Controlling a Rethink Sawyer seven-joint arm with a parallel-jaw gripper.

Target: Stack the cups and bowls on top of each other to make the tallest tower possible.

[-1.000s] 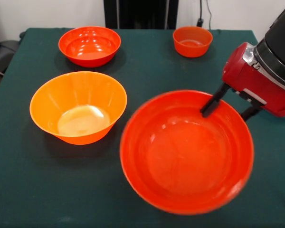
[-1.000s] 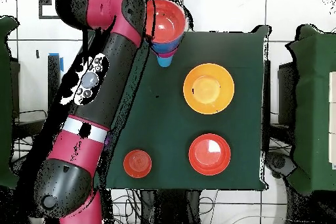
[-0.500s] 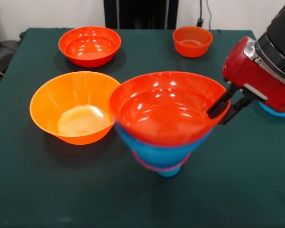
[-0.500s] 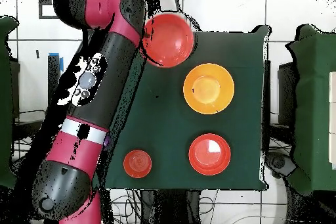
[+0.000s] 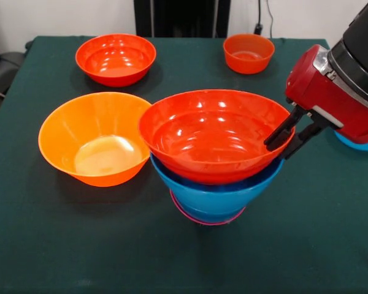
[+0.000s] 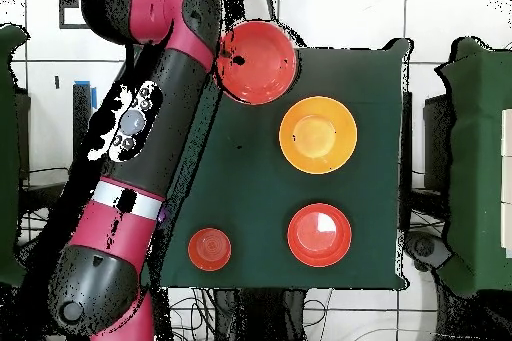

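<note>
Red-orange plastic is what your gripper [image 5: 286, 138] is pinching: its two dark fingers straddle the rim of the large red-orange bowl [image 5: 214, 135], one inside and one outside, closed on the wall. That bowl sits nested in a large blue bowl [image 5: 218, 190], with a pink edge [image 5: 190, 215] showing beneath, so the tower [image 6: 256, 61] stands at the table [image 5: 49, 245] edge farthest from the robot's base. You look to be settling the top piece. Next, release cleanly and lift away without tipping it, then go for the yellow-orange bowl [image 5: 100, 138] just beside.

The tower [image 5: 216, 165], tilted before, now stands upright.
</note>
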